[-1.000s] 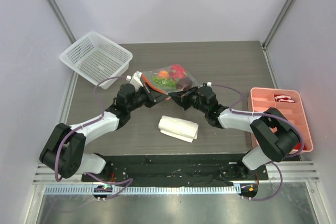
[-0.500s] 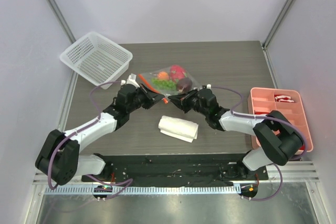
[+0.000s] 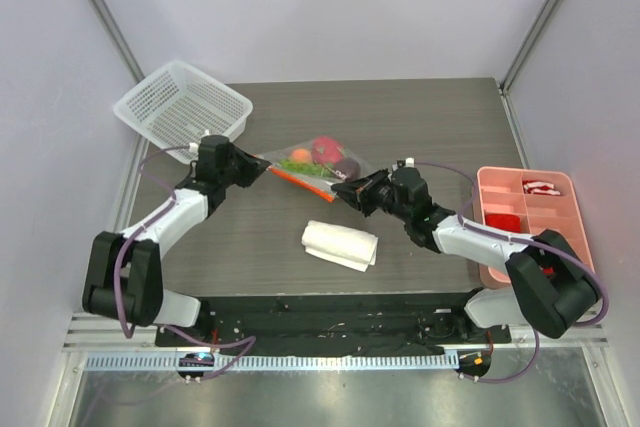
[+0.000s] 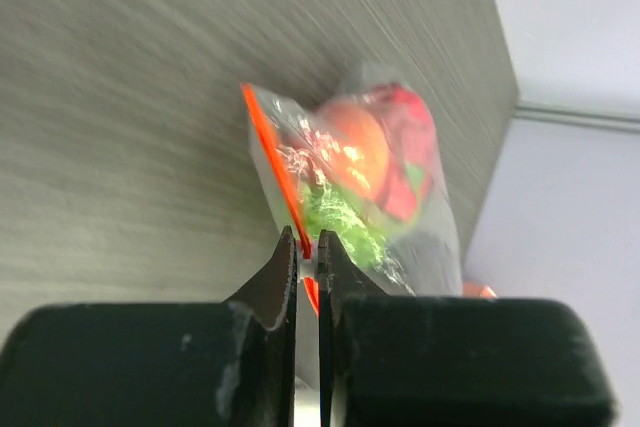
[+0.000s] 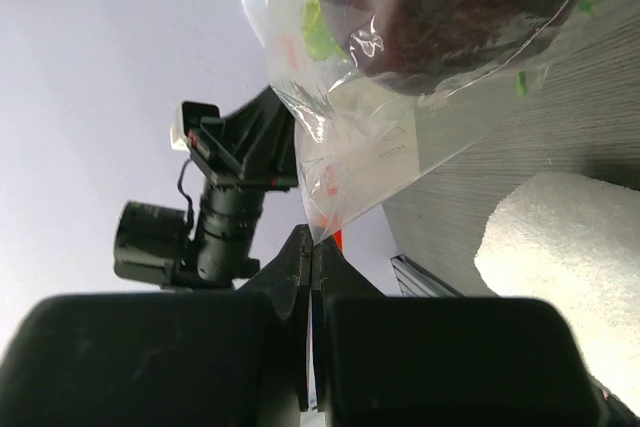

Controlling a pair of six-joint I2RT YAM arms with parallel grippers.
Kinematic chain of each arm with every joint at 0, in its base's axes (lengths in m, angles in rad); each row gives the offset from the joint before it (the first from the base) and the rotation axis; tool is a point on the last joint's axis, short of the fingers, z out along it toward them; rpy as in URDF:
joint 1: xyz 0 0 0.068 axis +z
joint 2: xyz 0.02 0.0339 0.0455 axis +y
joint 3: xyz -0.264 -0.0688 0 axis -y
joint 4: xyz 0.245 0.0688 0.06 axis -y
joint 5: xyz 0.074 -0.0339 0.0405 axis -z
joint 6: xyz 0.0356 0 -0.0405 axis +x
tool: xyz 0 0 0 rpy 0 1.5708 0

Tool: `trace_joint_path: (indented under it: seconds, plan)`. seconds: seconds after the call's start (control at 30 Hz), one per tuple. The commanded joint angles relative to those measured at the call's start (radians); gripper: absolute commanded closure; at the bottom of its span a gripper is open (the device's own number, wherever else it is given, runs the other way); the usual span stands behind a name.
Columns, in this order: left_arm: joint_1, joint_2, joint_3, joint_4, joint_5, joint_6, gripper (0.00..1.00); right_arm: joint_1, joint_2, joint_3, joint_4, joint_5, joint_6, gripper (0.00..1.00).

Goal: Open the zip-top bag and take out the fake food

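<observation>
The zip-top bag (image 3: 318, 161) is held just above the table between my two grippers, its orange-red zipper strip (image 3: 300, 177) along the near edge. Inside it show a small orange (image 3: 301, 155), the red-pink dragon fruit (image 3: 324, 148), a dark purple fruit (image 3: 347, 166) and green pieces (image 3: 298, 165). My left gripper (image 3: 264, 164) is shut on the bag's left end; in the left wrist view its jaws pinch the zipper strip (image 4: 290, 187) at the gripper (image 4: 309, 247). My right gripper (image 3: 342, 187) is shut on the bag's right corner, which the right wrist view (image 5: 313, 244) shows.
A folded white cloth (image 3: 340, 243) lies in front of the bag, also in the right wrist view (image 5: 570, 237). A white mesh basket (image 3: 183, 110) stands at the back left. A pink divided tray (image 3: 505, 219) with red items sits at the right edge.
The two grippers have drawn apart: the left arm swung left and back, the right gripper shifted slightly right. The bag is now stretched between them.
</observation>
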Motion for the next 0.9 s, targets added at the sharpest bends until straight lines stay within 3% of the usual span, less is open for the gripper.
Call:
trace_joint_path:
  seconds: [0.0,0.17,0.47,0.5,0.53,0.57,0.6,0.63,0.77,0.87]
  plan:
    - [0.066,0.108,0.132,-0.107,-0.119,0.16,1.0,-0.022,-0.018,0.011,0.013,0.003,-0.036,0.99]
    - [0.082,0.142,0.166,-0.128,-0.209,0.171,1.0,-0.04,-0.024,0.005,0.017,-0.007,-0.043,0.99]
    - [0.112,0.211,0.287,-0.142,-0.182,0.243,0.99,-0.042,0.028,0.005,0.088,-0.04,-0.033,0.99]
    - [0.114,0.213,0.296,-0.145,-0.147,0.246,0.93,-0.04,0.033,0.007,0.096,-0.046,-0.033,0.99]
    - [0.114,0.206,0.298,-0.139,-0.119,0.255,0.72,-0.04,0.041,0.007,0.108,-0.049,-0.024,0.99]
    - [0.112,0.193,0.28,-0.136,-0.081,0.255,0.59,-0.042,0.047,0.011,0.134,-0.05,-0.02,0.99]
    - [0.108,0.144,0.258,-0.127,-0.077,0.257,0.28,-0.042,0.054,0.016,0.14,-0.056,-0.018,0.99]
    - [0.106,0.113,0.237,-0.124,-0.077,0.262,0.21,-0.04,0.057,0.023,0.145,-0.056,-0.015,0.99]
    - [0.106,-0.08,0.094,-0.151,-0.039,0.309,0.22,-0.042,0.07,0.065,0.134,-0.055,-0.01,0.99]
    - [0.09,-0.233,-0.01,-0.101,0.074,0.286,0.4,-0.039,0.085,0.079,0.148,-0.053,0.003,0.99]
